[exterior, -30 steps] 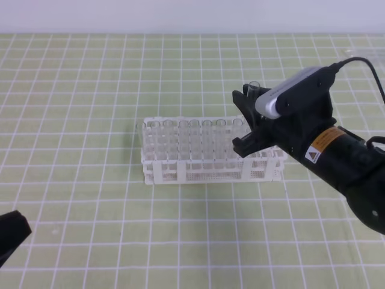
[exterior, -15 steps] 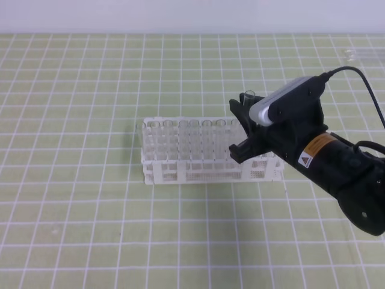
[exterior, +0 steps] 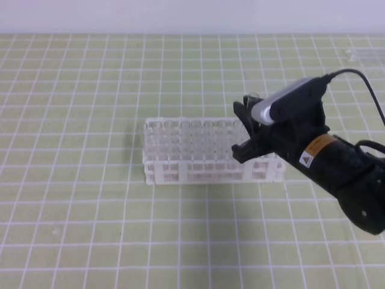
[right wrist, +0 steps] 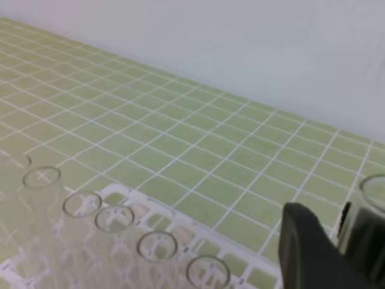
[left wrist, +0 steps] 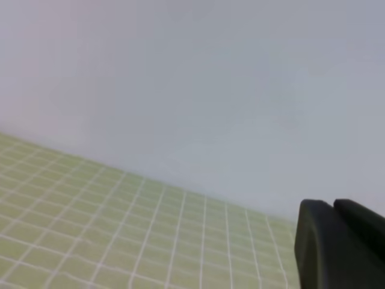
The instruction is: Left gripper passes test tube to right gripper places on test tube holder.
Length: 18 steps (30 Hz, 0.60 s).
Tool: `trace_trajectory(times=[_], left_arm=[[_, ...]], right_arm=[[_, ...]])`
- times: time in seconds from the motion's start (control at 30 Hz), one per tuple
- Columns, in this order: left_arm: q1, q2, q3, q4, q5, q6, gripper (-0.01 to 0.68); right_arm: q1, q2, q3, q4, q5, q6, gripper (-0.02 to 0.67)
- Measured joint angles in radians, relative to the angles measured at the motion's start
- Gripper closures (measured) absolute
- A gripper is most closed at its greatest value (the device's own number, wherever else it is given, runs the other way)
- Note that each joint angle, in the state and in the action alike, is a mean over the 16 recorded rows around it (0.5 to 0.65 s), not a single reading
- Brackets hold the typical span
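— Test tube [exterior: 252, 96]: where is it being seen?

— It is being held upright between the black fingers of the right gripper [exterior: 246, 127], over the right end of the test tube holder [exterior: 180, 171]. Only its open rim is being shown above the fingers in the high view. In the right wrist view the rim [right wrist: 376, 194] is being seen at the right edge, just beside one dark finger [right wrist: 310, 253].

— Is the holder being touched by the tube?

— That cannot be told; the lower part is being hidden by the gripper.

— What is being kept in the holder?

— Other clear tubes [exterior: 180, 135] are being kept in its back rows, standing upright.

— And the left gripper [left wrist: 343, 247]?

— It is being seen only in its own wrist view, at the lower right corner. Its fingers are being pressed together, with nothing between them. The green grid mat [exterior: 90, 90] is being shown below.
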Motion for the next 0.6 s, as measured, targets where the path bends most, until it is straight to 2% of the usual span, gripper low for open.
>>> trace_trajectory(times=[0.3, 0.4, 0.6], left_arm=[[0.01, -0.034, 0.109, 0.004, -0.142, 0.011, 0.667], [0.01, -0.033, 0.132, -0.014, -0.182, 0.038, 0.667], [0.009, -0.033, 0.192, -0.145, -0.26, 0.198, 0.668]], right_arm=[[-0.001, 0.008, 0.0, 0.006, 0.01, 0.014, 0.543], [-0.002, 0.009, 0.0, 0.007, 0.01, 0.024, 0.508], [-0.002, 0.01, 0.0, 0.007, 0.009, 0.045, 0.395]])
